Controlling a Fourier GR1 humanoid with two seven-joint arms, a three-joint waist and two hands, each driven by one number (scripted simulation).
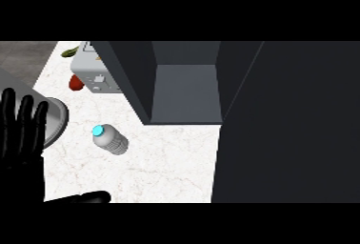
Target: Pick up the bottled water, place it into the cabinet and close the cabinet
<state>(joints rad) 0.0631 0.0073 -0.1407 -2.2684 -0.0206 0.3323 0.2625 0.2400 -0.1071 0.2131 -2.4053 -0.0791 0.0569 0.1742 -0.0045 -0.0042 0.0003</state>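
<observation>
So my left hand [21, 128] is parked at the left edge of the view, fingers straight and pointing up, holding nothing, just resting there. My right hand doesn't show anywhere, so I can't say a thing about it. There's a dark rounded bit poking in at the bottom left, probably part of my arm, but I can't tell for sure.

Right behind my left hand there's a grey round plate [57, 125], half hidden by my fingers. Just past that, on the white marble counter [162, 167], stands the bottled water [110, 139], seen from above, blue cap on top, clear of the plate and not touching anything. It's untouched, so the pick-up hasn't begun.

The cabinet [186, 90] sits up and to the right of the bottle, already open, with a grey floor inside and dark walls. Its big dark door [288, 124] swings out along the right side of the view. Farther back left there's a grey toaster-looking appliance [98, 71] with a reddish thing [76, 82] next to it and something green [70, 52] at the back.

How I'd play it: come at the bottle from the side, wrap around the body below the cap, lift straight up so it doesn't tip. Then carry it over the front lip, set it well inside, let go, and only then push the door shut.
</observation>
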